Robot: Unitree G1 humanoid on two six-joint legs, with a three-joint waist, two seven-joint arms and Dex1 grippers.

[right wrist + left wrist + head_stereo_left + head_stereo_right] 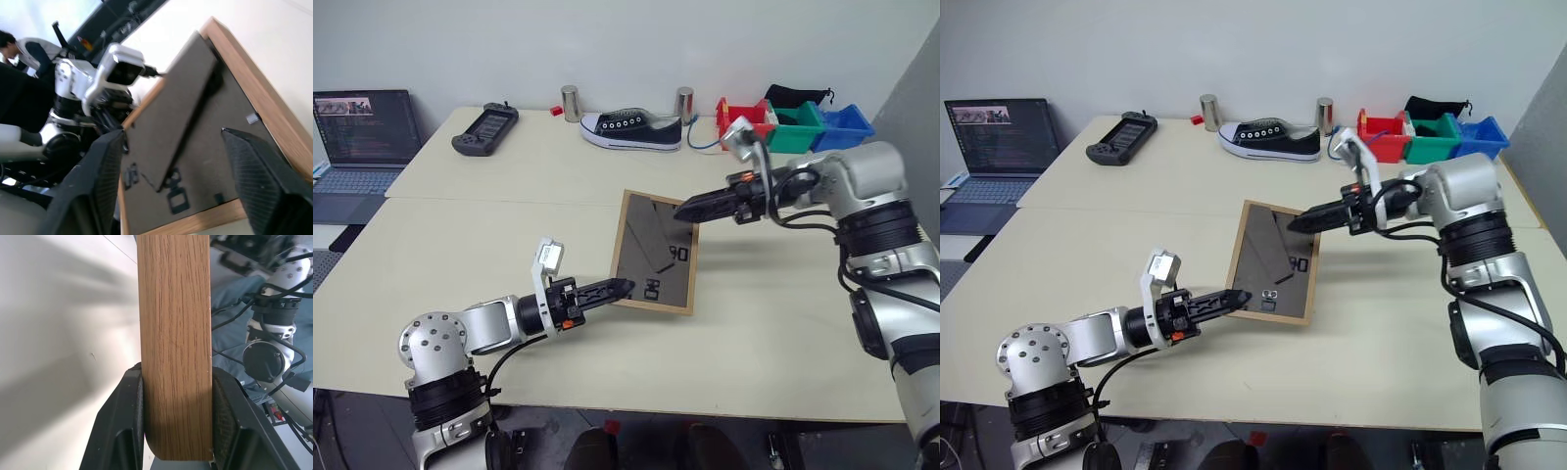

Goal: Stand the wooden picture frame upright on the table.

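Closest to the camera is the left claw [625, 287], clamped tight on the near edge of the wooden picture frame [656, 250], with the wood wedged between both fingers in the left wrist view. Going big to small: the desk [517, 353] is one big pale cream top with a seam running across it, and the frame sits roughly mid-desk, back side up, with its dark fold-out stand [651, 235] swung out a bit. The frame looks tipped up off its far edge rather than standing, so I'd say the job is maybe halfway: it's gripped, but the stand is only slightly out and the frame still needs lifting onto its bottom edge and letting go. The right claw [683, 208] hangs just above the frame's far corner, fingers spread wide with nothing in them. Count along the back: one laptop [362, 137], one sneaker [631, 129], one handheld console [484, 128], three colored bins [798, 125], two metal cylinders [571, 103].
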